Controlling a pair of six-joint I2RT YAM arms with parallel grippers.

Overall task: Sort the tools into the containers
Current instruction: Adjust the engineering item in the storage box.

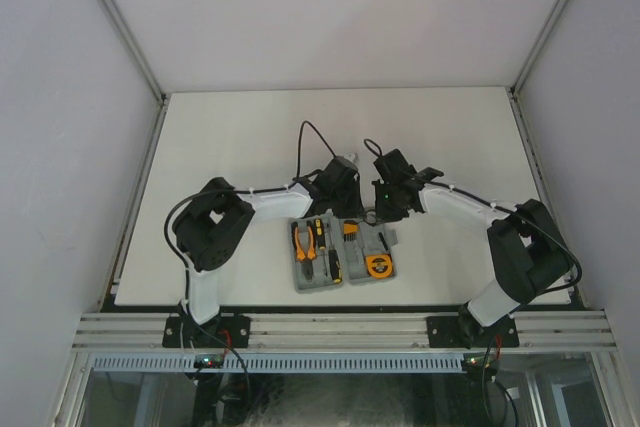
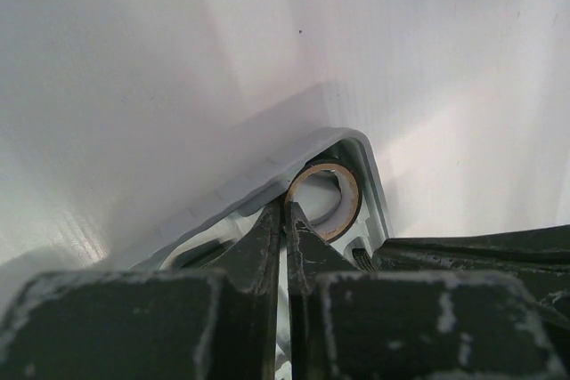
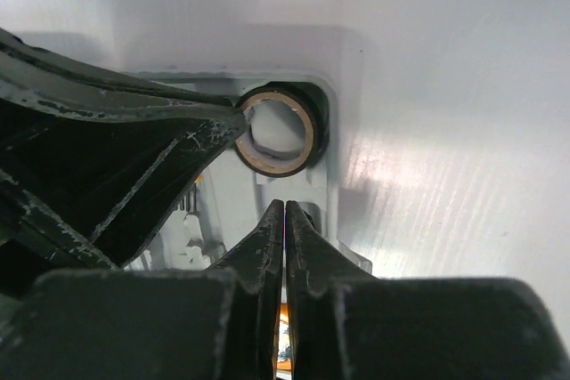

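The left fingers [image 2: 263, 251] were drawn in to a thin slit. Their tips met on the rim of a tan-rimmed ring [image 2: 326, 203], and the rim ran into the slit, so its wall seemed pinched between them. The right wrist view showed the same contact from the other side, with one dark tip laid against the ring's edge. The ring lay flat with its opening upward in a rounded corner compartment of the grey tool case [image 1: 312, 286].

The right fingers [image 3: 313, 251] were pressed fully together with nothing between them. They hung over the case just near of the ring and did not touch it.

From above, the case lay open on the white surface [image 1: 240, 137], between the two arms and close to the near edge. Its long axis ran left to right and its two halves sat side by side. In the left half, the orange-handled pliers [image 1: 299, 243] and the yellow-and-black screwdrivers [image 1: 320, 239] lay with their long axes running near to far. The round orange tape measure [image 1: 378, 267] sat flat in the near part of the right half. Both wrists crowded over the far edge of the case and partly hid the ring from the overhead camera.
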